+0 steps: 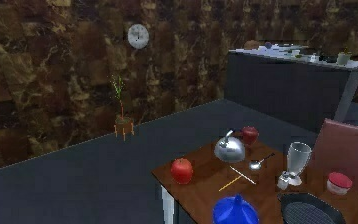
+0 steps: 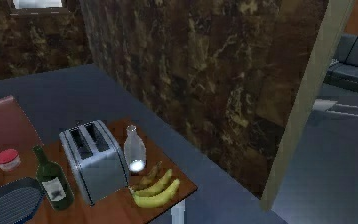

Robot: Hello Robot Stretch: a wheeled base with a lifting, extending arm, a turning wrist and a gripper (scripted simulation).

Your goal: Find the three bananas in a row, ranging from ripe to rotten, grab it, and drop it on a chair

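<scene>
While the bananas (image 2: 155, 189) lay at the tabletop's (image 2: 184, 183) near corner, just beside the toaster (image 2: 92, 155), their long axis ran slantwise up toward the arm side view's right; how the jaws stood could not be told.

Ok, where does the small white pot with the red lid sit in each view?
Forward view: small white pot with the red lid, near the right edge.
Arm side view: far left, left of the dark green glass bottle.
Shared landmark: the dark round pan just below it in both.
</scene>
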